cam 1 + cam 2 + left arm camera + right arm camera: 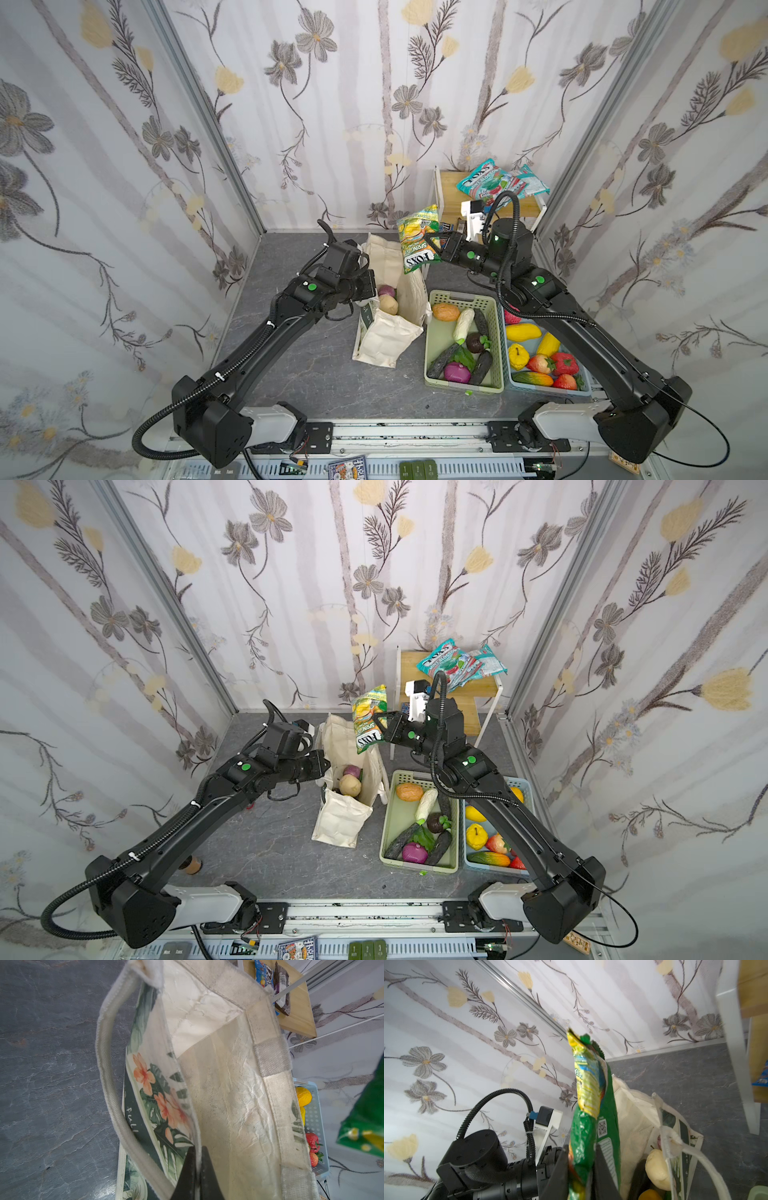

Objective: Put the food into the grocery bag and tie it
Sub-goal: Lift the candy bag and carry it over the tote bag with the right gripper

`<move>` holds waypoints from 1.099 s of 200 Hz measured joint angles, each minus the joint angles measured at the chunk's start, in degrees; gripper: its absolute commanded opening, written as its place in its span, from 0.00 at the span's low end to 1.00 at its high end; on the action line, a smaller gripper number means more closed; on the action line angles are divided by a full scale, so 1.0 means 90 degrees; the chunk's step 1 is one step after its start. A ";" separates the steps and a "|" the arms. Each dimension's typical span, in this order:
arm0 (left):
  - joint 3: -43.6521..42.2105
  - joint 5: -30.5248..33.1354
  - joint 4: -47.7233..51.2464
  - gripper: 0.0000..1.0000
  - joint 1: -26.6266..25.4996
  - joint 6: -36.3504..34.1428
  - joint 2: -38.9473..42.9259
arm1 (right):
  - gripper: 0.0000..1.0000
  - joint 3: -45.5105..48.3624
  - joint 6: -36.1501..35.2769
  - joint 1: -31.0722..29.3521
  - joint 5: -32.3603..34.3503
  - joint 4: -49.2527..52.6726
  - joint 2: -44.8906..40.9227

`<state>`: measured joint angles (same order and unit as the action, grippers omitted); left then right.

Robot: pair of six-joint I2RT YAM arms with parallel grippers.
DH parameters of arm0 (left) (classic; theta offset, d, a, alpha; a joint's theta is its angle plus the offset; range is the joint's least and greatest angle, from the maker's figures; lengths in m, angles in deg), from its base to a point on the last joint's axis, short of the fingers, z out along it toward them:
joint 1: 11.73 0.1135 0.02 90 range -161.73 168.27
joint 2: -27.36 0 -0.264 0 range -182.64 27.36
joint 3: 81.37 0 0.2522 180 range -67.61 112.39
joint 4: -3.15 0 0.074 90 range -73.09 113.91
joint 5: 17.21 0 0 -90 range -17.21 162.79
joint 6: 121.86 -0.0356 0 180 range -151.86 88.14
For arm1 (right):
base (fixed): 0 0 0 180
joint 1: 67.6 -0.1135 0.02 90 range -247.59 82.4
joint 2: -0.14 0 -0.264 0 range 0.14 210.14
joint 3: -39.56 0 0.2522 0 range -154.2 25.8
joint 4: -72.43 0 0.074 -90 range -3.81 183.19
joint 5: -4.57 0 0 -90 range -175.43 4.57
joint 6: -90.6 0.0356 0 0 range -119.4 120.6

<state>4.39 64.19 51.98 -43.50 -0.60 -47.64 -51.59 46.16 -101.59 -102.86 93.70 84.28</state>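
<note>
Your right gripper (581,1159) pinches the crinkly yellow-green snack packet (417,243) by one edge, the tall cream canvas tote bag (388,345) just ahead of it — carry it over the mouth, lower it inside, then release. Left gripper (196,1159) clamps the rim — hold that mouth wide.

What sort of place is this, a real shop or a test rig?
Likely a staged robot test cell, not a shop: wallpapered panels box in a slate-look tabletop, an aluminium rail runs along its front, and a green basket holds toy-looking produce.
</note>
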 measured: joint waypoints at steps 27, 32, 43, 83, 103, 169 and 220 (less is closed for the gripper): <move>0.0000 0.0000 0.0005 0.00 0.0000 -0.0005 0.0010 | 0.03 0.0345 0.0146 -0.0408 0.0007 -0.0015 0.0087; 0.0000 0.0000 0.0012 0.00 0.0000 -0.0007 0.0015 | 0.03 0.0415 0.0175 -0.0469 0.0007 -0.0007 0.0104; 0.0000 0.0000 0.0034 0.00 0.0000 -0.0024 0.0032 | 0.03 0.0561 0.0219 -0.0529 -0.0015 0.0005 0.0121; -0.0005 0.0000 0.0056 0.00 0.0000 -0.0024 0.0102 | 0.03 0.0665 0.0223 -0.0542 0.0197 0.0095 0.0342; -0.0010 -0.0002 0.0080 0.00 0.0000 -0.0024 0.0134 | 0.02 0.0566 0.0121 -0.0585 0.0233 0.0294 0.0568; -0.0112 -0.0002 0.0085 0.00 0.0000 -0.0024 0.0250 | 0.02 -0.0236 -0.0425 -0.0959 0.0818 0.1333 0.1411; -0.0177 0.0002 0.0078 0.00 0.0000 -0.0024 0.0279 | 0.02 -0.0906 -0.0724 -0.0991 0.0799 0.1979 0.2142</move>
<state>2.80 64.21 52.68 -43.50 -0.81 -45.13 -59.74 39.65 -110.51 -95.67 111.51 103.55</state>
